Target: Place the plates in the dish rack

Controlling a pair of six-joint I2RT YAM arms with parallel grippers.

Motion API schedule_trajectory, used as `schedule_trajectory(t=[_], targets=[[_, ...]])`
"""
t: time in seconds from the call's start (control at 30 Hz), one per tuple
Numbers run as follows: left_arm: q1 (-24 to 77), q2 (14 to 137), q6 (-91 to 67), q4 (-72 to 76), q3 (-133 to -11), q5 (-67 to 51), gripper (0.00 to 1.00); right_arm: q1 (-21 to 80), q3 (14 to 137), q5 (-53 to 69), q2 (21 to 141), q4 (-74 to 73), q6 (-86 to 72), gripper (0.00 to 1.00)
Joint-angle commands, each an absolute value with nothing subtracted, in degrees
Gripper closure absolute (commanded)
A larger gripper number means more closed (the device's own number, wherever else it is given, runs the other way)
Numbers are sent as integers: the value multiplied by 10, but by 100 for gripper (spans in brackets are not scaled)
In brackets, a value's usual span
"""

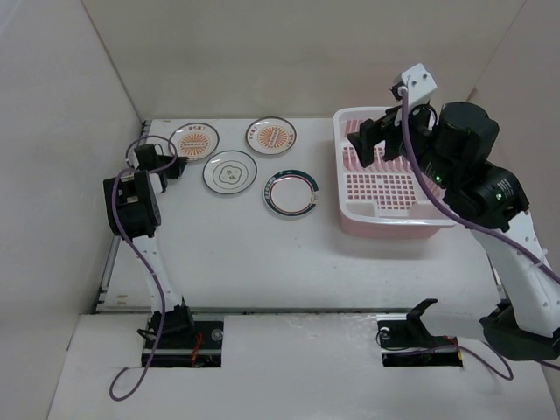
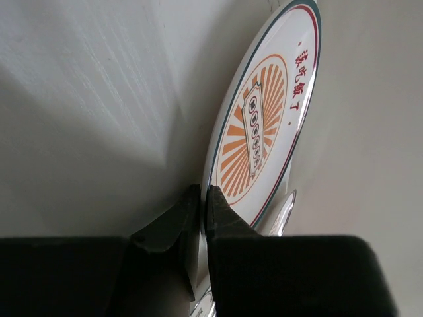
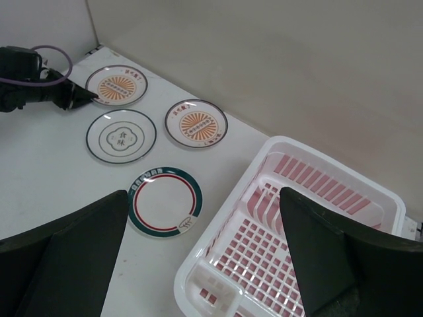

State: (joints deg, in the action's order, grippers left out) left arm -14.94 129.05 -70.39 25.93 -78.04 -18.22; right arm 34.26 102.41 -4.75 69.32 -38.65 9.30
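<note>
Four plates lie flat on the table: an orange-patterned one (image 1: pixel 194 140) (image 3: pixel 117 84) (image 2: pixel 264 119), a second orange one (image 1: pixel 270 135) (image 3: pixel 195 123), a flower-outline one (image 1: pixel 230 173) (image 3: pixel 121 135) and a dark-ring one (image 1: pixel 291 193) (image 3: pixel 164 201). My left gripper (image 1: pixel 178 157) (image 2: pixel 202 195) is low at the near-left rim of the first orange plate, its fingers pinched on that rim. The dish rack (image 1: pixel 385 219) (image 3: pixel 225 214) stands at the right with nothing in it. My right gripper (image 1: pixel 385 140) (image 3: pixel 205 257) hangs wide open above the rack.
White walls enclose the table at the back and on both sides, and the left wall is close behind the left gripper. The left arm's purple cable (image 1: pixel 140 149) loops beside the wrist. The rack's upright dividers (image 3: pixel 264 198) stand along its far half.
</note>
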Motion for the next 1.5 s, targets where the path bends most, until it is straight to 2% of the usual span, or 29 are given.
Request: schedule_trajectory(t=[0.0, 0.23, 0.47, 0.67, 0.7, 0.8, 0.83, 0.93, 1.03, 1.17, 1.47], targets=[[-146, 1308, -702, 209, -786, -172, 100, 347, 1042, -61, 666, -375, 105, 0], [-146, 1253, -694, 259, -727, -165, 100, 352, 1025, -66, 666, -375, 110, 0], [-140, 1135, -626, 254, -741, -154, 100, 360, 964, -83, 678, -361, 110, 0], [-134, 1052, -567, 129, -815, -148, 100, 387, 908, -77, 704, -319, 179, 0], [-128, 1043, -561, 53, -830, -138, 100, 397, 900, -83, 709, -310, 202, 0], [-113, 1021, -561, -94, -903, -117, 100, 476, 873, -185, 749, -273, 311, 0], [-108, 999, -571, -158, -904, -117, 100, 505, 873, -231, 764, -260, 335, 0], [-84, 949, -609, -208, -861, -130, 100, 526, 887, -238, 826, -223, 395, 0], [-70, 892, -639, -243, -815, -148, 100, 533, 917, -204, 870, -187, 417, 0], [-54, 879, -621, -356, -822, -189, 100, 545, 968, -147, 926, -193, 432, 0], [-30, 818, -614, -387, -809, -229, 100, 551, 1041, -67, 1008, -220, 439, 2]])
